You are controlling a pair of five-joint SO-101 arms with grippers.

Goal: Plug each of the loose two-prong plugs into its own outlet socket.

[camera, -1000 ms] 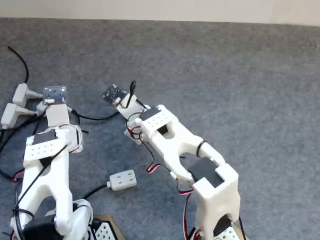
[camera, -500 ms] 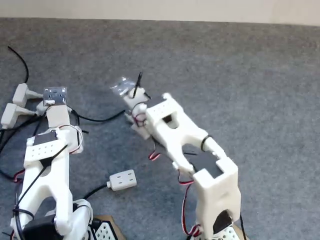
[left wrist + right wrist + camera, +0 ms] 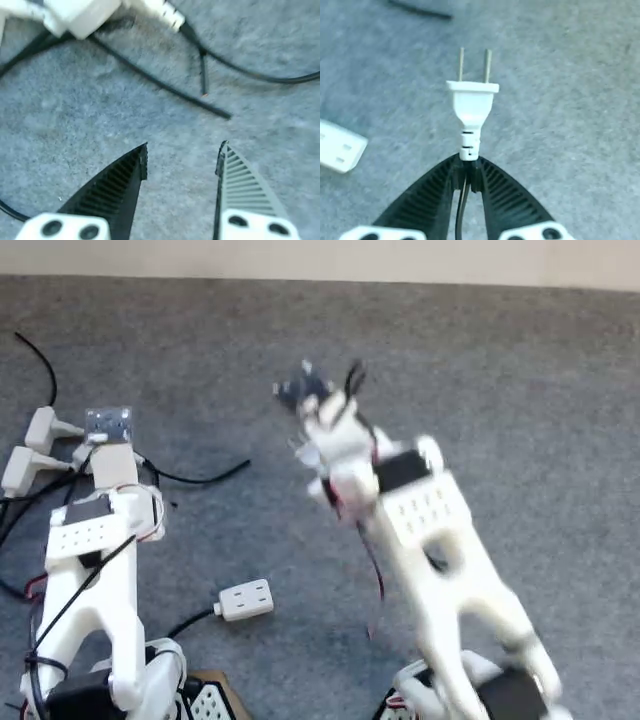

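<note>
The right gripper (image 3: pixel 467 172) is clenching the ribbed neck of a white two-prong plug (image 3: pixel 471 105), just where the cord is leaving the body. The cord itself is disappearing between the fingers. The plug is being held above the grey carpeted surface (image 3: pixel 570 75), both prongs pointing away from the gripper. A white outlet socket (image 3: pixel 337 147) is lying on the surface off to one side, apart from the plug. The frame edge is cutting it off, so only a couple of slots are showing.

From the high view the right arm (image 3: pixel 430 510) is appearing smeared, and the plug at its tip is too blurred to make out. The socket is lying near the front, between the two arms.

The left gripper (image 3: pixel 182 150) is hanging released, jaws spread with nothing between them, over bare carpet. Beyond it black cables (image 3: pixel 160 82) are crossing the surface, and white plastic pieces (image 3: pixel 82 17) are being clipped by the frame edge, so their shapes are hard to tell. In the high view white sockets with plugs (image 3: pixel 42 426) already in them are lying at the far left, beside the left arm (image 3: pixel 95 570), their cords partly running out of frame
</note>
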